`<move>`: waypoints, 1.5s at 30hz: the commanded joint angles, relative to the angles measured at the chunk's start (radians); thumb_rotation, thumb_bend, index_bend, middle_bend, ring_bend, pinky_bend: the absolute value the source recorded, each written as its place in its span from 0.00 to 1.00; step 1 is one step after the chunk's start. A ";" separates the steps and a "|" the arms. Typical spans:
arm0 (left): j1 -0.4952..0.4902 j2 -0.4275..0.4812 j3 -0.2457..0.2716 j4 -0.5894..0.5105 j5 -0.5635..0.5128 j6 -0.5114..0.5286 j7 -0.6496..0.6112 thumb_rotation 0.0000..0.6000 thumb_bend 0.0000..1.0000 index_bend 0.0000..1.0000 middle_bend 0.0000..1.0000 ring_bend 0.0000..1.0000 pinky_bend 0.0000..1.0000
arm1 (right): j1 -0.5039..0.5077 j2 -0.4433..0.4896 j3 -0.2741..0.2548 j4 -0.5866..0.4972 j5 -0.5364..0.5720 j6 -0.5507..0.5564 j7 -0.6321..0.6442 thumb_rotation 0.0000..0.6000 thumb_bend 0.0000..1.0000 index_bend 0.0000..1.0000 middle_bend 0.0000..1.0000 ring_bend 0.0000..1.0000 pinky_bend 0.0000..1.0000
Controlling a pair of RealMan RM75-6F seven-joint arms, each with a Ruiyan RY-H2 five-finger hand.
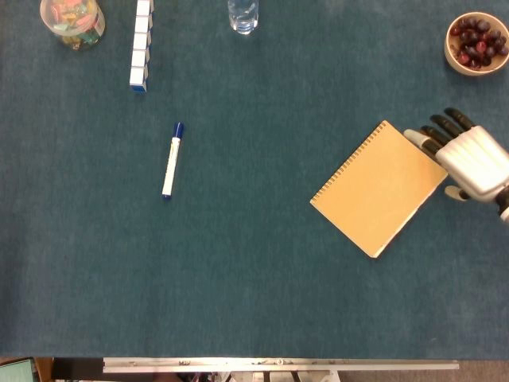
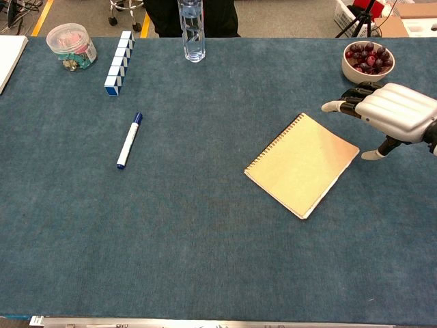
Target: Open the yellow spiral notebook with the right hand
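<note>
The yellow spiral notebook [image 1: 379, 188] [image 2: 302, 164] lies flat and closed on the blue table, turned at an angle, its wire spine along the upper-left edge. My right hand [image 1: 466, 156] [image 2: 389, 111] hovers off the notebook's right corner, fingers spread and holding nothing. It does not touch the cover. My left hand does not show in either view.
A bowl of dark cherries [image 1: 476, 43] [image 2: 368, 61] sits just behind the right hand. A blue-capped marker [image 1: 171, 159] [image 2: 128, 139] lies mid-left. A water bottle [image 2: 192, 29], a row of blue-white blocks [image 2: 117, 52] and a clear jar [image 2: 70, 46] line the far edge.
</note>
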 commanded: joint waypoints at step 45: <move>0.018 0.006 0.000 0.019 -0.015 0.011 -0.020 1.00 0.49 0.08 0.12 0.02 0.06 | 0.101 -0.373 0.186 0.356 0.043 -0.122 -0.188 1.00 0.00 0.15 0.22 0.10 0.12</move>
